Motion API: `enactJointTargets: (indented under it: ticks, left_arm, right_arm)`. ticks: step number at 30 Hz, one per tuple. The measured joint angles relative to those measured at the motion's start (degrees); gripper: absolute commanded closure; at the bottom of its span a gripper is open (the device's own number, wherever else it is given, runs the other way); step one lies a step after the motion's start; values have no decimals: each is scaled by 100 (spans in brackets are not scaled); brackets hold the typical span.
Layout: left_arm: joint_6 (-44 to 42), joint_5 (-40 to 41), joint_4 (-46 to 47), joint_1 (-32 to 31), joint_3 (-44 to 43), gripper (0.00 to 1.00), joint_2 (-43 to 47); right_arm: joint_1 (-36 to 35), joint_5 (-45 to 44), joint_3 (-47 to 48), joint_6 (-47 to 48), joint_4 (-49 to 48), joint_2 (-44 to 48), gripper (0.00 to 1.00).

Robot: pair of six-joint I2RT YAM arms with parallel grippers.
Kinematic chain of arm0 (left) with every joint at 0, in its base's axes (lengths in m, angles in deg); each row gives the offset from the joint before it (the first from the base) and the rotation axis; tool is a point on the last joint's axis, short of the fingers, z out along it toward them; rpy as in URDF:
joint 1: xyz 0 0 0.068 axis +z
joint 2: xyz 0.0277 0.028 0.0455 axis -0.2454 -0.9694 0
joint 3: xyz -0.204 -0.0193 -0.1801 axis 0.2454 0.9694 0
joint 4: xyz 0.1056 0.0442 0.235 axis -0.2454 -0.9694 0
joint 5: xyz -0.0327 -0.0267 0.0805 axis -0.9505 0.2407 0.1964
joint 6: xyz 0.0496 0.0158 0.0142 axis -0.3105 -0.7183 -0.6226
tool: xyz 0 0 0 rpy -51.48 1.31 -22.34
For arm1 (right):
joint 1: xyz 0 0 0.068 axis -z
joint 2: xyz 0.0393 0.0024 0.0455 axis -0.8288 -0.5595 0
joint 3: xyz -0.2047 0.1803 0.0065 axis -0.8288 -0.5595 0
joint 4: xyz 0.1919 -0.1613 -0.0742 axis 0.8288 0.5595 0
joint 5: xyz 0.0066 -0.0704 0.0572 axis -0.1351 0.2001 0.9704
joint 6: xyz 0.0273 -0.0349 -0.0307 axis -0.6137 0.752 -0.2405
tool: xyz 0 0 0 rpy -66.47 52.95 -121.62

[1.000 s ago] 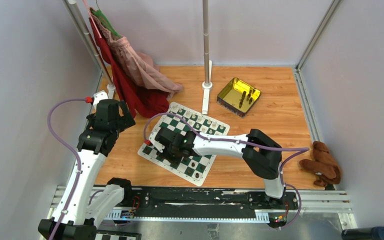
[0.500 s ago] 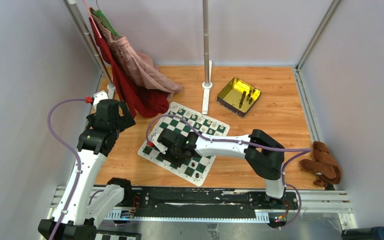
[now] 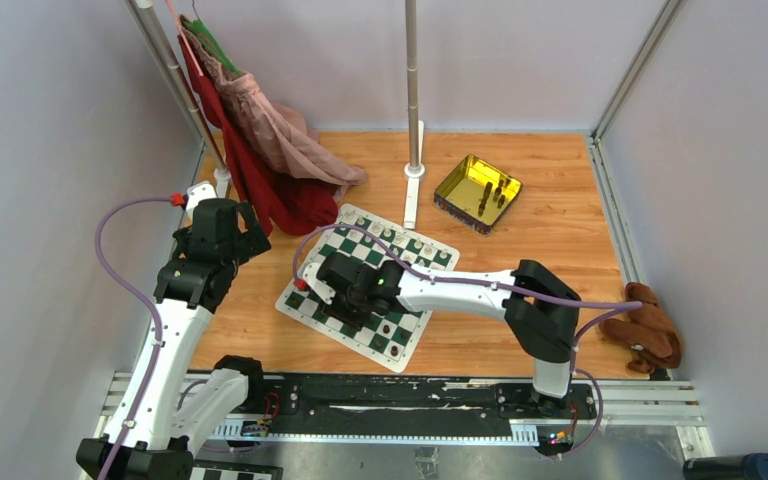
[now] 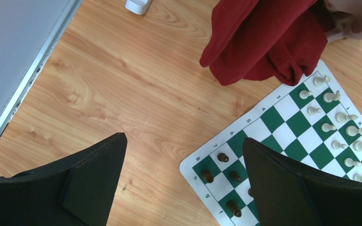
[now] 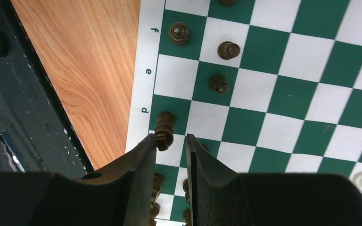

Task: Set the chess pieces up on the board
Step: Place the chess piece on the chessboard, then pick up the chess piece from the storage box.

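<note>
The board [image 3: 428, 268] lies mid-table, more than half set, I judge: cream pieces [image 4: 341, 117] ranked along its far edge, dark rows [image 5: 219, 84] partly filled (several dark ones wait in the yellow tray [image 3: 460, 185]). The left gripper [image 4: 181, 141] hangs wide open, empty. The right gripper [image 5: 170, 140], jaws part-open, straddles a dark piece [image 5: 164, 128] without clamping it.

Green-and-white checked board [image 5: 287, 89], dark brown pieces [image 5: 228, 49]
</note>
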Motion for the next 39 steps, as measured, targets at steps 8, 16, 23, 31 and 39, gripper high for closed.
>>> enactJointTargets:
  ticks: [8, 16, 23, 31, 39]
  left_arm:
    - [0, -2, 0, 2, 0, 0, -11]
    - [-13, -66, 42, 22, -2, 0, -131]
    - [-48, -393, 212, 50, 0, 0, -247]
    - [-83, -761, 420, 57, 11, 0, -448]
    - [-87, -826, 424, 70, 11, 0, -664]
  right_arm:
    - [2, -243, 208, 7, 57, 498, 62]
    - [271, -831, 538, -28, 94, 772, 59]
    - [1578, -1569, 697, -319, 114, 772, 49]
    - [3132, -2157, 1180, -697, 107, 374, 47]
    - [4177, -2343, 1440, -1036, 162, -254, 47]
